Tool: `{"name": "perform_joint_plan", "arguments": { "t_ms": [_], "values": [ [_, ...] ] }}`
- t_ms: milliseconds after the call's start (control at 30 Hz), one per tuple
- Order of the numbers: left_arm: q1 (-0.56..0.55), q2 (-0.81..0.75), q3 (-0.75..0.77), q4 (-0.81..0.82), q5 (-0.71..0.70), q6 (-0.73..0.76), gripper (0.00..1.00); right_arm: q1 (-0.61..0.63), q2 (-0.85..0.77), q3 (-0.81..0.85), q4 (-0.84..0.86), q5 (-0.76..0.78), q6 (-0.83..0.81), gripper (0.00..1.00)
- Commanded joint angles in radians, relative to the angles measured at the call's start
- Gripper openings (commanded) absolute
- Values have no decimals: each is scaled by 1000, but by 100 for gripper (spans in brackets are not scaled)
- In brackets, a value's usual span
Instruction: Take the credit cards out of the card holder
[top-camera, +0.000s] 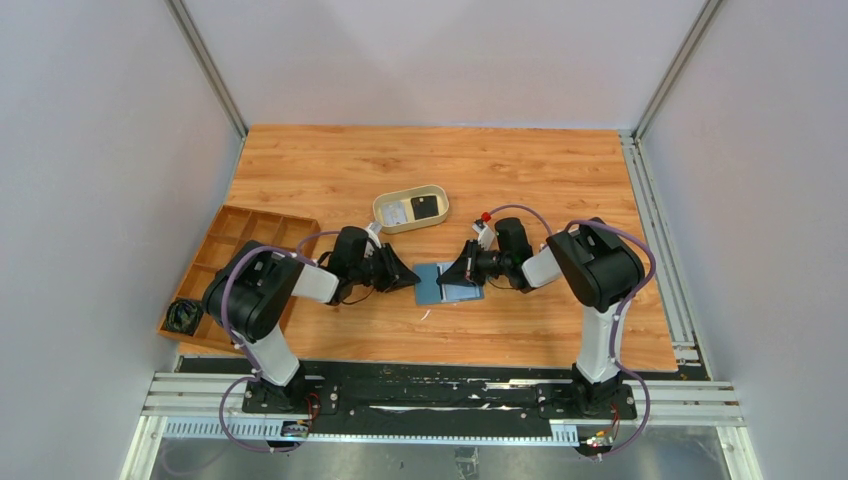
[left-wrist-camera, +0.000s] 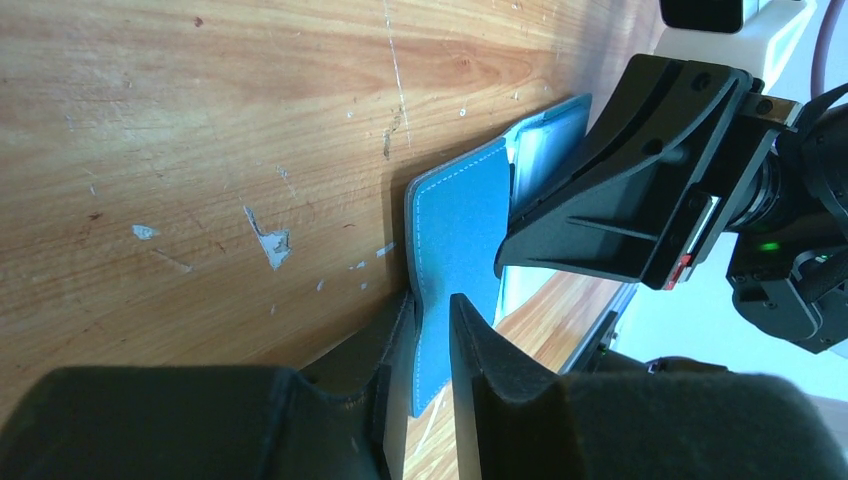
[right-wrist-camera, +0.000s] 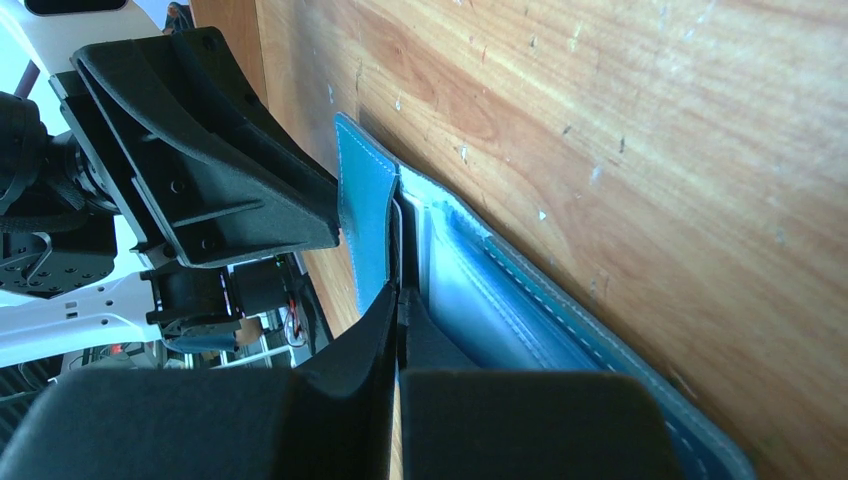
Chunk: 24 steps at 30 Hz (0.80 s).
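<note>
The card holder (top-camera: 447, 284) lies on the table (top-camera: 330, 160) between the arms, one flap opened out. The left gripper (left-wrist-camera: 432, 330), narrowly parted, is closing on that flap's edge. The right gripper (right-wrist-camera: 400, 300) is pressed shut at the pale inner pocket, whether on a card I cannot tell. Emptying looks barely begun, with no card visibly clear of the holder

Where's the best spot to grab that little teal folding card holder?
Probably the teal card holder's opened cover flap, pinched across the free edge from the left arm's side. That flap lies opened out, its upper face exposed; the pocket half lies flat.
</note>
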Motion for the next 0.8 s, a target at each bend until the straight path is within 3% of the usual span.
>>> {"name": "perform_joint_plan", "arguments": {
  "t_ms": [0, 300, 433, 767],
  "values": [
    [-14, 0, -5, 7, -4, 1, 24, 3, 61, -22, -51, 82, -30, 0],
    [-14, 2, -12, 7, -19, -2, 0, 2, 60, -27, -47, 80, -28, 0],
    [-14, -5, -10, 7, -27, -1, 0, -2, 36, -26, -75, 79, -40, 0],
    [3, -11, -22, 6, -24, 11, 0, -100, -77, -2, -325, 59, -161, 0]
  ]
}}
